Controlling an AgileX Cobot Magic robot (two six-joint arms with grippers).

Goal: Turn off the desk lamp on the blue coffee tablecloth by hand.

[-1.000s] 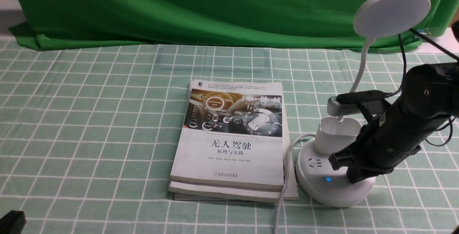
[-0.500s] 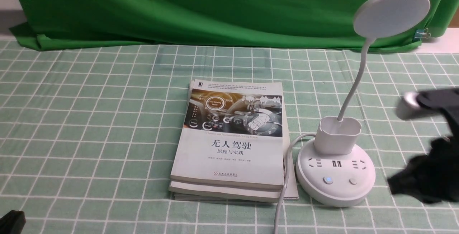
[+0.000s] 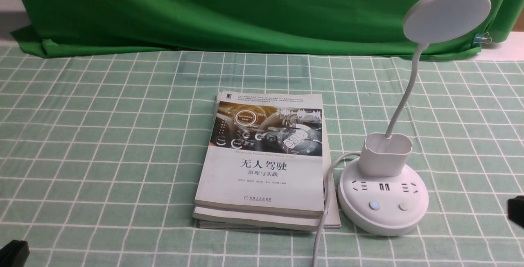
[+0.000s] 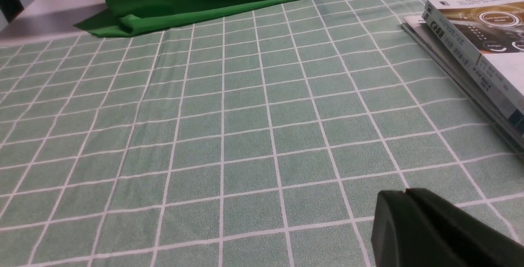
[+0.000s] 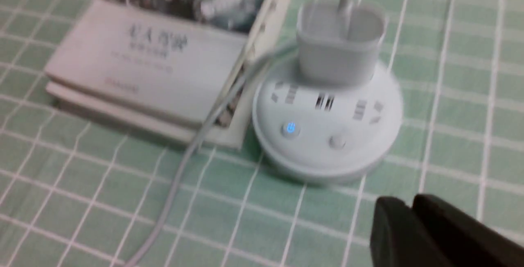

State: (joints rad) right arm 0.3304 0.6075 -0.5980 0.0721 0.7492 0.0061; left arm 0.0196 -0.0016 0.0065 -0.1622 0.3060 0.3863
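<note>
In the front view, the white plastic desk lamp (image 3: 385,201) with a round disc head stands on the pale green-teal gridded tablecloth (image 3: 102,144). It is toward the near right corner, just beside a stack of white paperback books (image 3: 264,164). Its long axis is upright. The thin neck rises from the cup holder and bends toward the far right corner, and both buttons face the near edge. Only a black sliver of the right gripper (image 3: 516,211) is seen at the right edge, apart from the lamp.

In the left wrist view, the left gripper (image 4: 405,195) is seen with its fingers pressed together, empty, over bare cloth.

In the blurred right wrist view, the right gripper's fingers are likewise brought together, empty, on the near side of the base. A blue-lit button (image 5: 290,128) and a plain button (image 5: 337,141) are shown. Whether the light is out cannot be told. Should a press be needed, the joined tips are best lowered straight onto one button, lightly, so that the base is not slid, and kept clear of the grey cable (image 5: 213,115).
</note>
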